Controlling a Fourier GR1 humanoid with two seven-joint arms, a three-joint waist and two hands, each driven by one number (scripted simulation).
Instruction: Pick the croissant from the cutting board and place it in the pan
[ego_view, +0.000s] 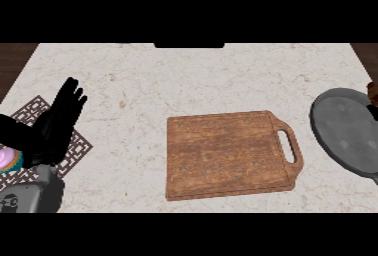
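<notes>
1. The cutting board (229, 154) lies in the middle of the counter (192, 80), its handle towards the right edge, and its top is bare: no croissant lies on it.
2. A small brown shape (372, 91) shows at the counter's right edge, just past the far rim of the pan (347, 132). It may be the croissant, but the view's edge cuts it off and I cannot say for sure.
3. A dark sliver just below that shape may be the right hand (373, 111). Too little of it shows to tell what state it is in or whether it holds anything.
4. The left hand (55, 122) rests at the counter's left edge, over a patterned mat (77, 150). Its fingers are straight and point up, and it holds nothing. A pink and teal item (9, 159) sits beside it on the mat.
5. As I judge it, the pick is done and the placing is the step in hand.
6. To place it well, bring the load over the middle of the pan's grey floor, not over the rim.
7. Lower it until it is close to the floor before letting go, so it cannot roll out.
8. Then lift straight up, so the withdrawing hand does not nudge the pan.
9. The left hand has no part in this and is best kept where it is.
</notes>
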